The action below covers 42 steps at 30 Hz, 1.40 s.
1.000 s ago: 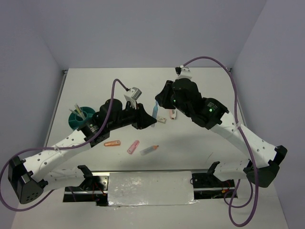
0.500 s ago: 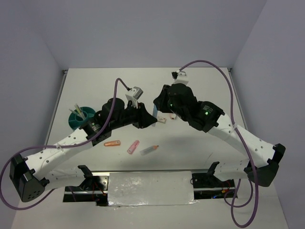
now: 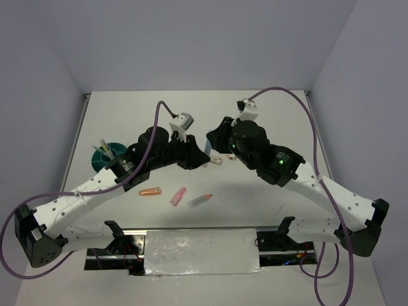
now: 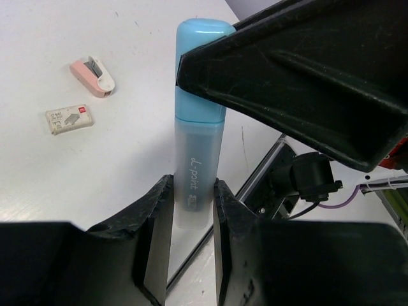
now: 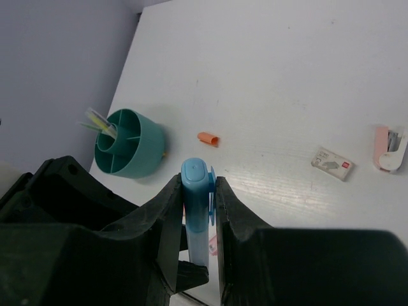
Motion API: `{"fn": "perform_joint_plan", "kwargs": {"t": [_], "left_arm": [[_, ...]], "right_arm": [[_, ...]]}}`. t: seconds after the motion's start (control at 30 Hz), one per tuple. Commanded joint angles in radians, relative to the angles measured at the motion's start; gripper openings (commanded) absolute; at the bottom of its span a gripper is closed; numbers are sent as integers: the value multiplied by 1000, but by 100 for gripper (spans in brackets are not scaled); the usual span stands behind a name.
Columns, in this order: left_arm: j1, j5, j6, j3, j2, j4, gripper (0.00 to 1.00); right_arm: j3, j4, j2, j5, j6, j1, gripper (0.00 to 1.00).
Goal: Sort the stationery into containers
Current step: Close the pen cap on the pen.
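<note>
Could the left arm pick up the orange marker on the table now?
Probably not: the left pincer is shut on the light-blue marker, which the right pincer also grips; the orange marker itself lies unobstructed.

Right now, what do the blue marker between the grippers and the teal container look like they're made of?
Blue marker: likely plastic; frosted, translucent barrel with printed lettering, opaque glossy cap.
Teal container: probably moulded plastic; smooth uniform colour, thin inner dividers, slight sheen.
</note>
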Motion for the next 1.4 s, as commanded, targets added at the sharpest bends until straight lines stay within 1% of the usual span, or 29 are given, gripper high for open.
{"fn": "perform_joint_plan", "kwargs": {"t": [0.0,0.03,0.17,0.2,0.3,0.47,0.7,0.97,1.1,1.27,1.37], "left_arm": [[33,-132,23,111,-1,183,0],[34,-126,42,122,7,185,0],[34,-54,99,165,22,195,0],[34,-43,109,168,25,204,0],[33,21,144,189,39,202,0],[33,40,133,200,45,240,0],[33,121,116,252,78,272,0],[33,150,125,280,78,267,0],[33,147,142,285,68,257,0],[40,142,193,358,90,206,0],[48,153,190,400,108,208,0]], "right_arm": [[-52,-7,-48,-132,14,42,6],[-55,-2,-59,-138,8,43,9],[-49,4,-82,-137,-8,42,9],[-43,5,-86,-138,-12,40,8],[-38,21,-108,-125,-26,42,0],[-43,27,-139,-115,-40,43,0],[-53,31,-174,-129,-46,42,0],[-43,-13,-168,-126,-28,42,0],[-59,-5,-166,-149,-23,40,0],[-81,-10,-160,-189,-34,42,0],[-125,4,-174,-189,-29,40,0]]}}
